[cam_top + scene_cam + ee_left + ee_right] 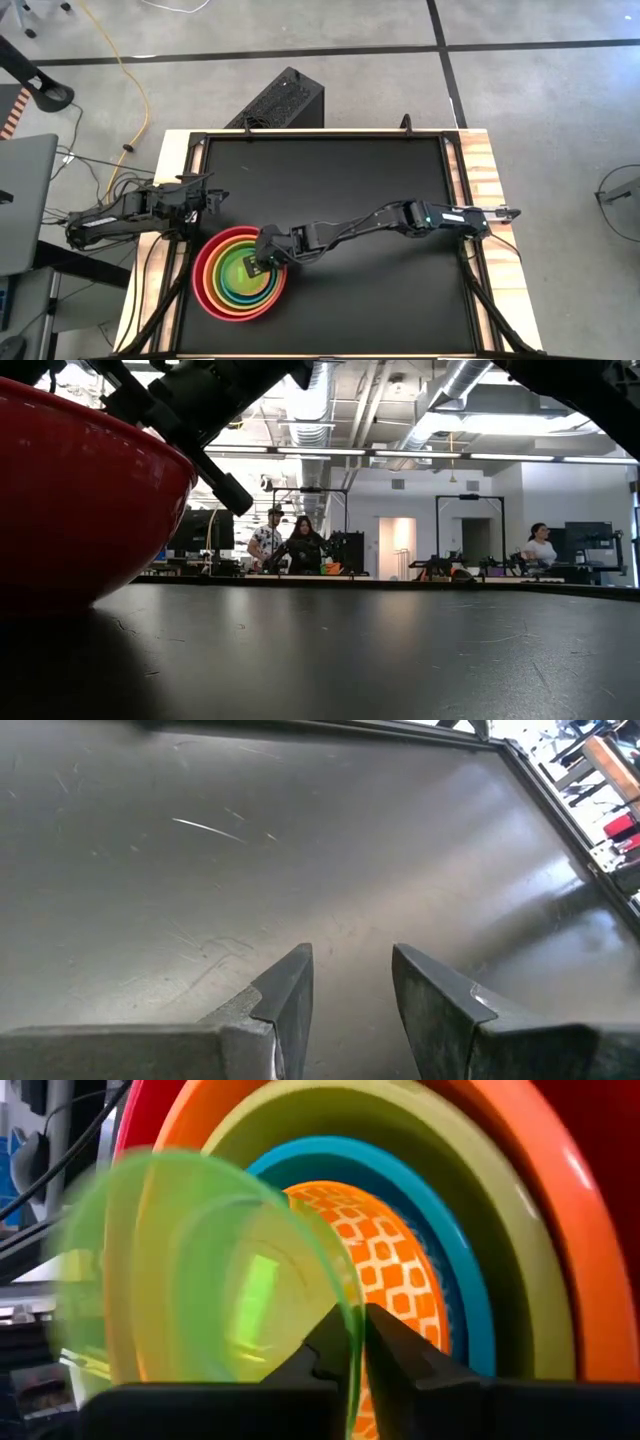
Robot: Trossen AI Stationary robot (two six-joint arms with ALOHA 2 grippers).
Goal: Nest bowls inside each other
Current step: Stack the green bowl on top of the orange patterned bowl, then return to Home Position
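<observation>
Near the table's front left corner stands a nest of bowls: red point(210, 292) outermost, then orange point(545, 1210), lime green point(470, 1170), blue point(405, 1180) and the speckled orange one point(385, 1265) innermost. My right gripper point(262, 262) reaches over the nest and is shut on the smallest bright green bowl point(200, 1280). The red bowl's wall point(80, 500) fills the left of the low view. My left gripper point(350, 990) waits open above the bare mat near the table's left edge. My right gripper pinches the bright green bowl's rim point(352, 1342) between its two fingers, one on each face of the thin wall. The fingers slant down from the table's right side. The bowl is tipped on edge over the speckled bowl; I cannot tell whether it touches it.
The black mat point(340, 190) has free room across its middle, right and far parts, bounded by a raised frame and wooden edges point(478, 160). A black box point(285, 100) sits past the far edge. People stand far back in the room point(300, 545).
</observation>
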